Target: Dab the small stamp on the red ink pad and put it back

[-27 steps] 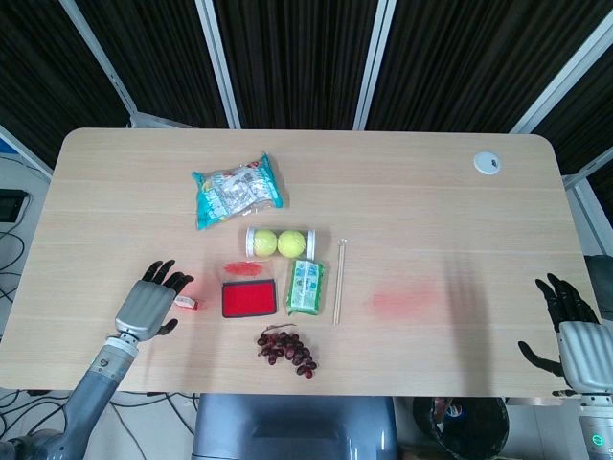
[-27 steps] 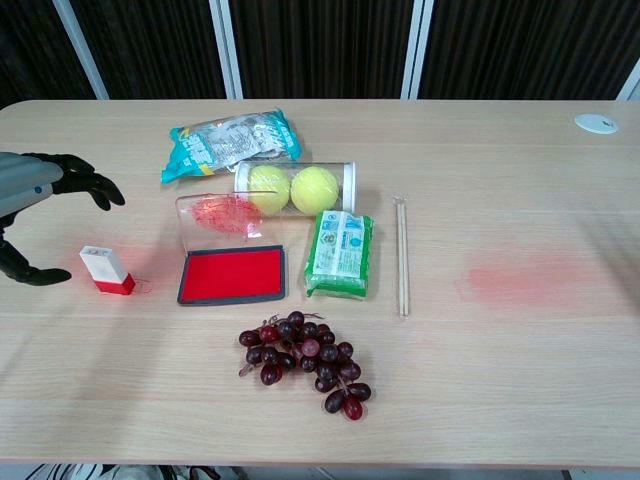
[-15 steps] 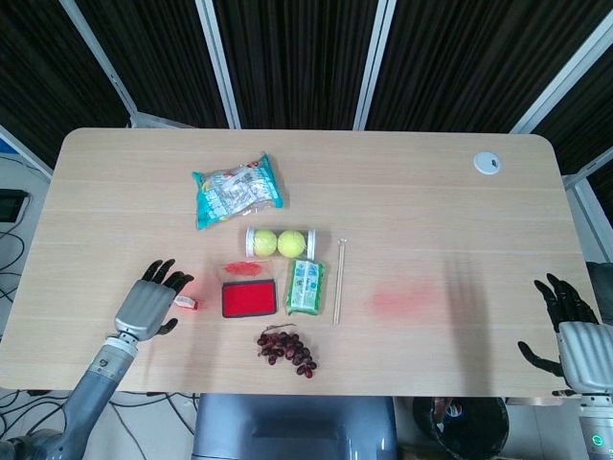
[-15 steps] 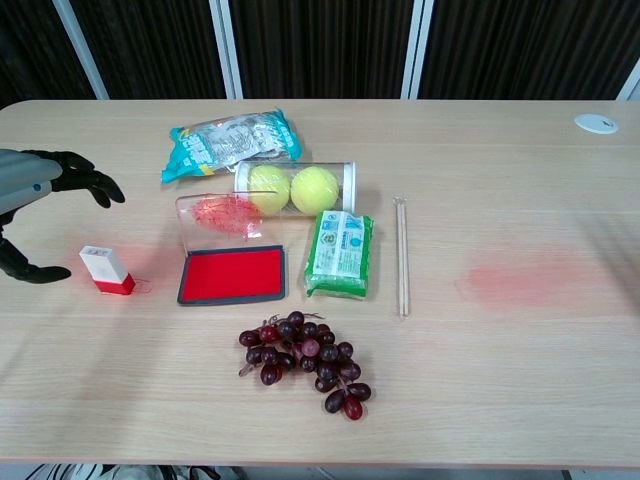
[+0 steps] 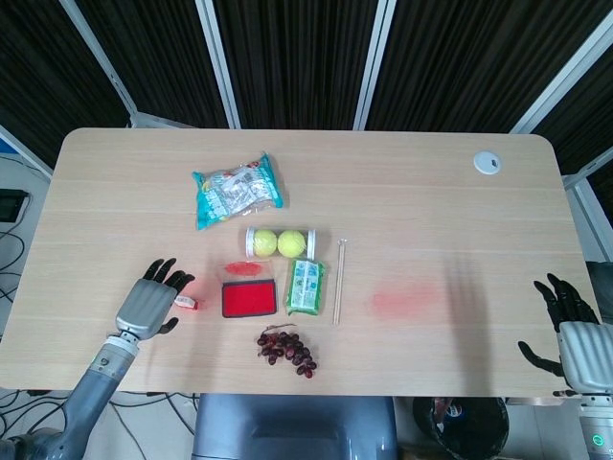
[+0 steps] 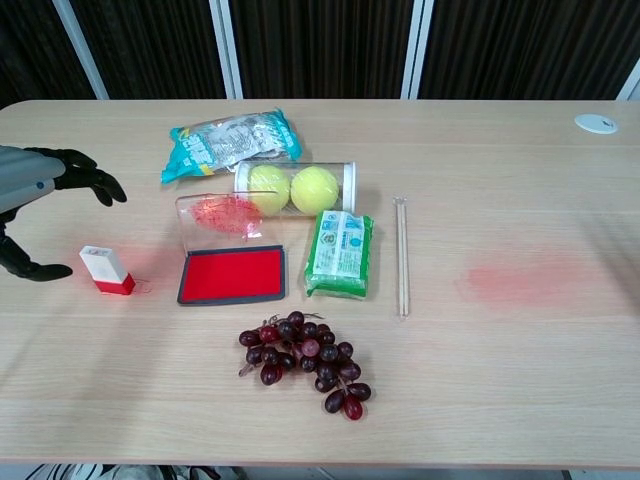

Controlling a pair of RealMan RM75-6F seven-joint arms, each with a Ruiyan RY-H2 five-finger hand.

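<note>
The small white stamp with a red base [image 6: 107,270] stands upright on the table, left of the red ink pad [image 6: 232,274], whose clear lid [image 6: 218,217] stands open behind it. In the head view the stamp [image 5: 188,303] sits just right of my left hand [image 5: 148,303]. My left hand [image 6: 35,195] hovers beside the stamp with its fingers spread, holding nothing. My right hand [image 5: 573,337] is open at the table's right front edge, far from the pad [image 5: 249,299].
A clear tube with two tennis balls [image 6: 293,187], a snack bag [image 6: 228,139], a green packet [image 6: 342,253], chopsticks [image 6: 402,256] and a grape bunch [image 6: 303,358] surround the pad. A red smear [image 6: 520,274] marks the table to the right. A white disc [image 6: 596,123] lies at the far right corner.
My left hand has stayed in place beside the stamp. Nothing else has moved.
</note>
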